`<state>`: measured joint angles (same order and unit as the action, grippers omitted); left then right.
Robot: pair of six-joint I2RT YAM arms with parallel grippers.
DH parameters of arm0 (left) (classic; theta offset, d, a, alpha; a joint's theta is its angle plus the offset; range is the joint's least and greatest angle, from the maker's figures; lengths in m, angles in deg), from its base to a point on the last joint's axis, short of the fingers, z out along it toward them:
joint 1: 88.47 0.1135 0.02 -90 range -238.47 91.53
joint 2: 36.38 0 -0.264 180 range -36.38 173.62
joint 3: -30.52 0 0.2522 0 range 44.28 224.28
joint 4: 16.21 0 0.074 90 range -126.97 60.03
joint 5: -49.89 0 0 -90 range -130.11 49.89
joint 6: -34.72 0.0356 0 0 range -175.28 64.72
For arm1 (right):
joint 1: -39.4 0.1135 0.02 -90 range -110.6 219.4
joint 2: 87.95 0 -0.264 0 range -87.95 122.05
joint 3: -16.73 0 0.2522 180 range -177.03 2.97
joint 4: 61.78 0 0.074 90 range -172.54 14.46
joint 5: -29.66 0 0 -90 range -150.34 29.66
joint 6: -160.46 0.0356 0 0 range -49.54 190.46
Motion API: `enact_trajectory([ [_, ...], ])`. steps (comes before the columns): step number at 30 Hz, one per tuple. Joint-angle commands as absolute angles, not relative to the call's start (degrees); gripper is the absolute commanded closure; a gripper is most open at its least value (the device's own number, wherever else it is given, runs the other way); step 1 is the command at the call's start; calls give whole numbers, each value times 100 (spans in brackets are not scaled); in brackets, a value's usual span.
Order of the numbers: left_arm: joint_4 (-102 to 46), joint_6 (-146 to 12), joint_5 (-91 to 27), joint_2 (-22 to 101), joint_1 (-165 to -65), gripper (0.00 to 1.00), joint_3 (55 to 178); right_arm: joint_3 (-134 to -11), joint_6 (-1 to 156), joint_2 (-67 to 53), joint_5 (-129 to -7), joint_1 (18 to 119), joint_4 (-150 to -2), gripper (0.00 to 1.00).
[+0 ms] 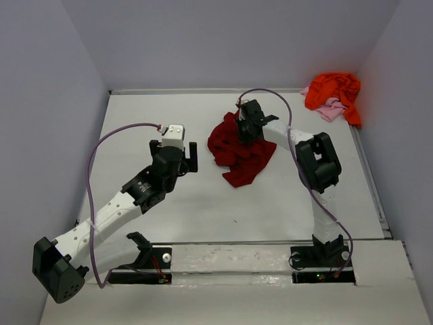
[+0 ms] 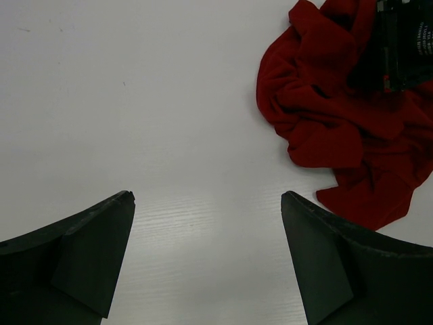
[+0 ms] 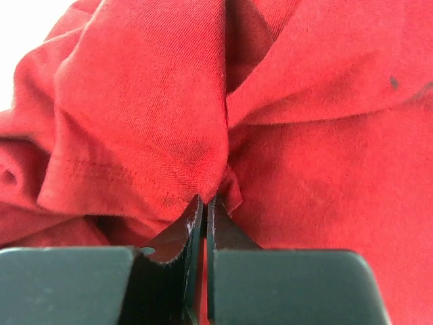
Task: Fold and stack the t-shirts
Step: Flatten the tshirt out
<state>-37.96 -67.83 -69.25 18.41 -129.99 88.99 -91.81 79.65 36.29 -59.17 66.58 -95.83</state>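
Right gripper (image 1: 249, 125) is down on the crimson t-shirt (image 1: 240, 152), at the heap's 12 o'clock edge in the top view. In the right wrist view the fingers (image 3: 193, 227) are pressed together on a bunched fold of the red cloth (image 3: 135, 101), with the fold rising from the tips toward 12 o'clock and the rest of the shirt filling the frame. The shirt is a crumpled heap on the table (image 1: 203, 210), just past centre, and its lower lobe trails toward 6 o'clock from the gripper. Left gripper (image 1: 174, 147) is over bare table, with the heap at its 3 o'clock, near but not touching. In the left wrist view its fingers (image 2: 88, 244) are wide apart with nothing between them, and the shirt (image 2: 325, 115) sits off at 1 to 2 o'clock from the gap, with the right gripper (image 2: 406, 40) on top of it. The orange t-shirt (image 1: 333, 91) and pink t-shirt (image 1: 329, 110) are bunched together in the far corner at 1 o'clock, touching each other and well apart from both arms.
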Motion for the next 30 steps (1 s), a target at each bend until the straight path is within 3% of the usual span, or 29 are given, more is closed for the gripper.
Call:
enact_trajectory([
  [1, -3709, -6758, -7025, 1838, -13004, 1, 9034, -9187, 7934, 2755, -5990, 6682, -9487, 100],
  [15, -3718, -6793, -7096, 1768, -12995, 1, 9016, -10302, 8163, 487, -6360, 6682, -10497, 100],
  [20, -3709, -6793, -7069, 1794, -12995, 1, 9016, -10768, 8180, 188, -6175, 6682, -10753, 100],
  [30, -3603, -6837, -6972, 1750, -12995, 1, 8999, -10523, 8268, 169, -5901, 6682, -10753, 100],
])
